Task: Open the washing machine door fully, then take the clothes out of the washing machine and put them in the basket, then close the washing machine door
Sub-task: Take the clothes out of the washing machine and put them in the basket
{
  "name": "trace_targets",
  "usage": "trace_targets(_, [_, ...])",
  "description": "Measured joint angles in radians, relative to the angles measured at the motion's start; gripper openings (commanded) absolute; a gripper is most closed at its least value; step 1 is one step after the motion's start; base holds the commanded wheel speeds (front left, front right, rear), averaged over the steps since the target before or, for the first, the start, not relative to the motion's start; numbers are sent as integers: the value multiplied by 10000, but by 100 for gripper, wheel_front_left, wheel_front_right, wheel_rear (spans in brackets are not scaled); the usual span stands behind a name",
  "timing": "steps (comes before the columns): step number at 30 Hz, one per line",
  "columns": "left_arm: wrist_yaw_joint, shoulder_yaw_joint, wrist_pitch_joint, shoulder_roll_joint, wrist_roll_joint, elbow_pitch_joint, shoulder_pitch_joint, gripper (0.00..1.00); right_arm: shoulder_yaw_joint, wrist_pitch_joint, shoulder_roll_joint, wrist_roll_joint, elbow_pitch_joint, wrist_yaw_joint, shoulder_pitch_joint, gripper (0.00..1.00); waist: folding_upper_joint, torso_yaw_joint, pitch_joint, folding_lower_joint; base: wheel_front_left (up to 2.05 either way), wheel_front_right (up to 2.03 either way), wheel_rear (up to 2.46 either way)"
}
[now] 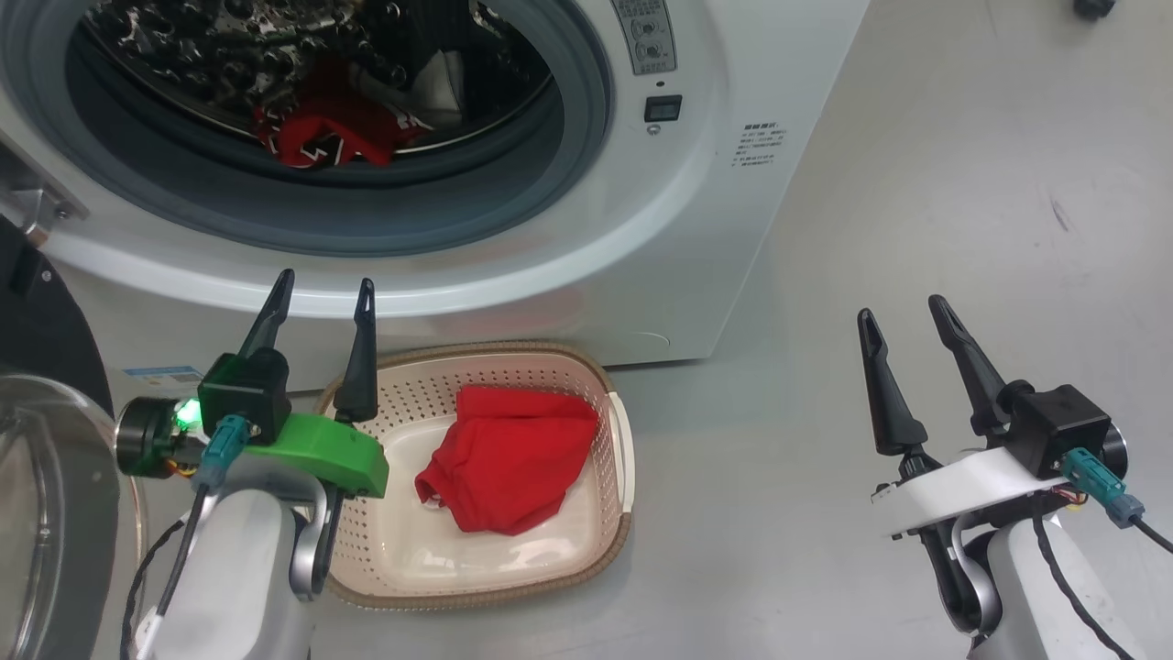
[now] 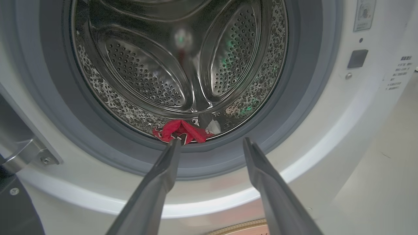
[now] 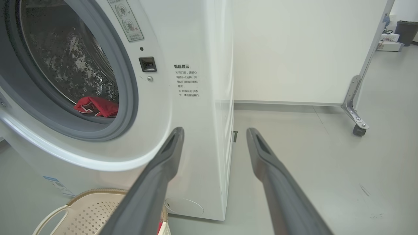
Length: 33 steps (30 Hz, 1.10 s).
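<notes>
At my far left, the washing machine door [image 1: 41,321] stands swung wide open. It is black and has a clear glass bowl in it.

Next comes my left gripper [image 1: 325,286]. Its two dark fingers are spread apart and hold nothing. They point up at the white front of the washing machine [image 1: 641,229], just under its big round hole. In my left wrist view, the tips sit in front of the grey ring [image 2: 294,107] around that hole.

Inside the hole is the shiny drum [image 2: 140,75], full of little holes. At the bottom of it, near the front edge, lie the red clothes [image 1: 321,137] in a bunch, with white bits on them.

On the floor, close up to the front of the machine, sits the basket [image 1: 513,353]. My left gripper is over its left end. One red cloth [image 1: 509,458] lies crumpled in the basket, a bit right of the middle.

Further right is the grey floor [image 1: 962,183]. My right gripper [image 1: 902,310] hangs over it, well apart from the basket. Its fingers are spread wide too, with nothing between them. In my right wrist view, they point past the side of the machine toward a white wall panel [image 3: 294,49] that has a small wheel [image 3: 358,130].
</notes>
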Motion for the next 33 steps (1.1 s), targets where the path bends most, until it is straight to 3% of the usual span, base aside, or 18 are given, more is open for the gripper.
trace_targets(19, [259,29,0,251,293,-1833,2795,100,-188,0,-6,2,-36,-284,1228,100,0,307,-1863,0,0,0,0])
trace_targets(33, [347,67,0,403,311,-2750,3996,100,-82,4,4,2,-357,-351,1832,100,0,421,-2502,0,0,0,0])
